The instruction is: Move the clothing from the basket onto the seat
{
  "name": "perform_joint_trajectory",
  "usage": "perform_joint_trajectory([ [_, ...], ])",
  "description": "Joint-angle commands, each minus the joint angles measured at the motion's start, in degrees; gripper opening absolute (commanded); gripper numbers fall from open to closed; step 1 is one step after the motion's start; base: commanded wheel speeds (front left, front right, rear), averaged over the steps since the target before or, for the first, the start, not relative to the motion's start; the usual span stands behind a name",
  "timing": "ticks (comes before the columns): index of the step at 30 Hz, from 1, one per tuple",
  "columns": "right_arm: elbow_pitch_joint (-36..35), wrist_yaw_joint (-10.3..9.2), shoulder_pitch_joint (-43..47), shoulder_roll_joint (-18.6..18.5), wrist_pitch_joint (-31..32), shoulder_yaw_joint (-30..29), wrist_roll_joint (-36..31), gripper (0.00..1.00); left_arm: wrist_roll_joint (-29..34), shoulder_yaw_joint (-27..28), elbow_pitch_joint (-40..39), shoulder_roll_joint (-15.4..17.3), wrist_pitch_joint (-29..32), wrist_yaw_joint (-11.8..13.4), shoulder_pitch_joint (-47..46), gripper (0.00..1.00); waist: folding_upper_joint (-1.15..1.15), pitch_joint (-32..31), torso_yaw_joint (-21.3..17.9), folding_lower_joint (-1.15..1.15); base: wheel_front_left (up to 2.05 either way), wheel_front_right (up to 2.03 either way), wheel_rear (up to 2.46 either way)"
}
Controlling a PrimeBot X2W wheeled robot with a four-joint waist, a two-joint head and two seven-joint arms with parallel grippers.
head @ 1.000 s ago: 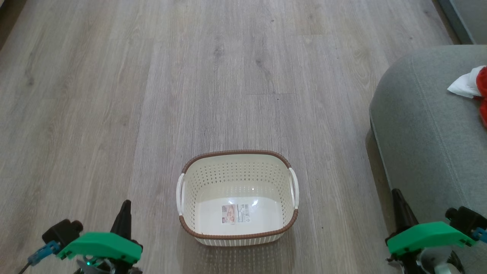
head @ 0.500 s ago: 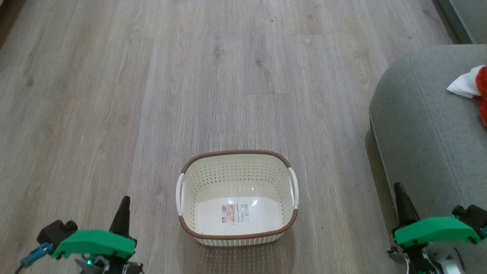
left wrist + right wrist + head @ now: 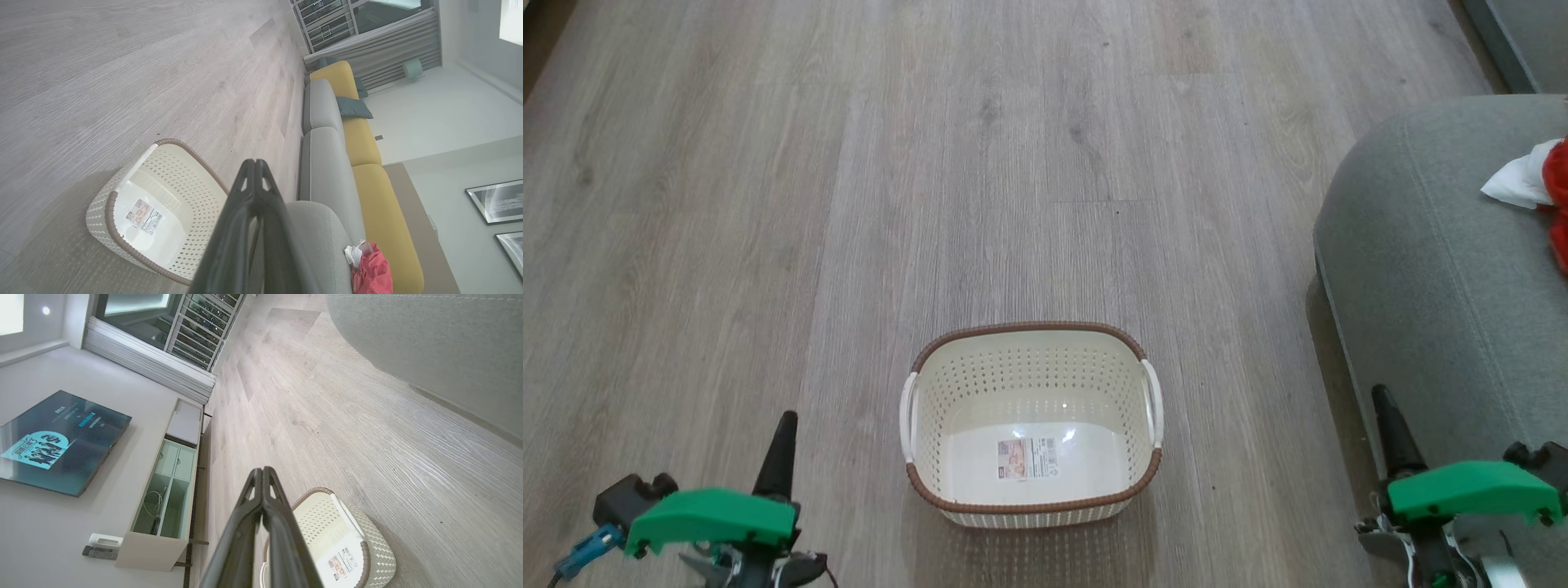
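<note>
Red clothing (image 3: 1558,189) lies on the grey seat (image 3: 1429,269), well right of the basket (image 3: 1029,327). Basket stands on the wood floor (image 3: 849,163), holding just a label (image 3: 1028,458). Both left jaws and right jaws are pressed together, gripping nothing, flanking the basket.

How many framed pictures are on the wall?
2, both at the left wrist view's right edge: the upper framed picture and the lower framed picture, partly cut off. More may hang out of frame.
</note>
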Motion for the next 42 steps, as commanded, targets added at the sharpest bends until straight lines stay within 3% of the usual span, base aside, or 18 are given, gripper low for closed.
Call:
perform_joint_trajectory([
  [1, -2.3, 0.0, -3.1, -0.2, 0.4, 0.5, 1.9, 0.0, -1.6, 1.7, -2.4, 0.2, 0.4, -0.5, -3.1, 0.0, 0.0, 0.0, 0.0, 0.0, 0.0, 0.0, 0.0],
  [42, -5.5, -0.01, -4.4, -0.2, 6.9, -0.5, 29.6, 0.0, -25.0, 4.6, -6.9, 0.0, 6.8, -1.8, -3.5, 0.0, 0.0, 0.0, -0.3, 0.0, 0.0, 0.0, 0.0],
])
